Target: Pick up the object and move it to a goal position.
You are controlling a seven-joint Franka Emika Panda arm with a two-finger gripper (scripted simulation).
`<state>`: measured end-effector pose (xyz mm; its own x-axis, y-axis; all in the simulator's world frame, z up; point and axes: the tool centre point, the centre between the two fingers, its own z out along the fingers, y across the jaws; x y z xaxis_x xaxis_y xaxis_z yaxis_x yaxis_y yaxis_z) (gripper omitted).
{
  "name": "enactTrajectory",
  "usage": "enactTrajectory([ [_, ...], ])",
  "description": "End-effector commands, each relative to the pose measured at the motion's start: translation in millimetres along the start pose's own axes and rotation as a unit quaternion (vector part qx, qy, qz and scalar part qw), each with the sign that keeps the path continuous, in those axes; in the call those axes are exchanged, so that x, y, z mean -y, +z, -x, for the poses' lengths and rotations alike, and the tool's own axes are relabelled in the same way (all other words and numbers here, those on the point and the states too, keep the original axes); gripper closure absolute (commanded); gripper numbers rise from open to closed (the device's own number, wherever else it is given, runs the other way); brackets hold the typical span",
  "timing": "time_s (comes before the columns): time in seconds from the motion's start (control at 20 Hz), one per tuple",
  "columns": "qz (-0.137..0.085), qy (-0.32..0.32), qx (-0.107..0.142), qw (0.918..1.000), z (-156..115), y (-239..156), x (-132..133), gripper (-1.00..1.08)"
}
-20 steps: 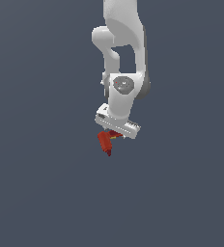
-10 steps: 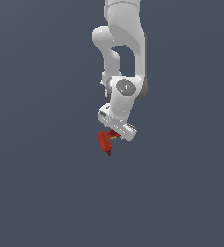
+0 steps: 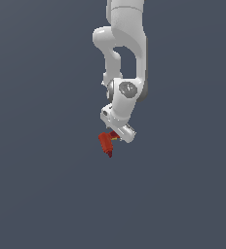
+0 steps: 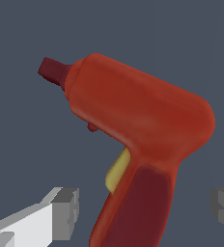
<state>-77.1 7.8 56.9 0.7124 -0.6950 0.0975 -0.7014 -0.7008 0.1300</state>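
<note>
In the exterior view, the white jointed Panda arm (image 3: 123,58) hung down from twelve o'clock against a plain dark grey-blue backdrop, with open room on every side and no edge or surface visible. Its white two-fingered gripper (image 3: 116,133) sat tilted, and the small red drill-like object (image 3: 106,142) was right beneath it, dark tip pointing toward six o'clock. Whether the fingers pressed it could not be told there.

In the wrist view, the object (image 4: 143,130) filled the picture: chunky red body, darker grip, dark red tip at ten o'clock, yellow trigger mark. A grey-padded fingertip (image 4: 65,212) stood either side of the grip, each with a gap, so the claw was open.
</note>
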Motion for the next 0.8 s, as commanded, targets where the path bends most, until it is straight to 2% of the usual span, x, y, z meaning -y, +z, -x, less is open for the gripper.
enactTrajectory([
  [0.0,0.001,0.009,-0.002,1.0,0.8,1.5,-1.2,-1.0],
  [0.4,0.001,0.011,-0.002,0.9999,1.4,4.9,-1.4,-1.0],
  [0.75,0.001,0.013,-0.003,0.9999,1.8,27.2,-2.3,-1.0],
])
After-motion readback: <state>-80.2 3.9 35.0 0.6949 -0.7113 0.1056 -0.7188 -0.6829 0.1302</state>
